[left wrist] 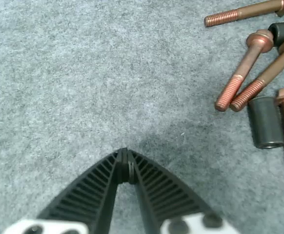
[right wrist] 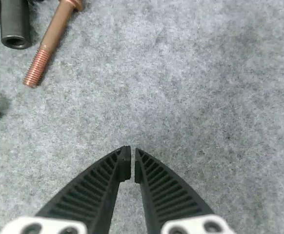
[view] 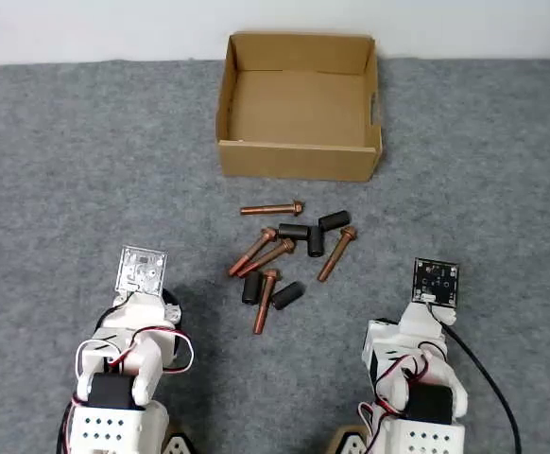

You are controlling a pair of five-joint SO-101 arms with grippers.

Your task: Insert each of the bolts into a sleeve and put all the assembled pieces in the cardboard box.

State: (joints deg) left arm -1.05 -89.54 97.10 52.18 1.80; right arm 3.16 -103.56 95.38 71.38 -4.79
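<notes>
Several copper bolts (view: pixel 266 257) and several black sleeves (view: pixel 287 295) lie loose in a cluster on the grey carpet, in front of the open cardboard box (view: pixel 294 159). No bolt sits in a sleeve. The left arm (view: pixel 133 350) rests at the near left, its gripper (left wrist: pixel 125 161) shut with nothing in it, a short way from a pair of bolts (left wrist: pixel 242 70) and an upright-looking sleeve (left wrist: pixel 265 122). The right arm (view: pixel 417 369) rests at the near right, its gripper (right wrist: pixel 132 163) shut and empty, with one bolt (right wrist: pixel 51 41) and a sleeve (right wrist: pixel 14 22) farther off.
One bolt (view: pixel 271 208) lies crosswise nearest the box. The box interior holds nothing. Grey carpet stretches to both sides of the cluster and between the two arms. A white wall borders the far edge.
</notes>
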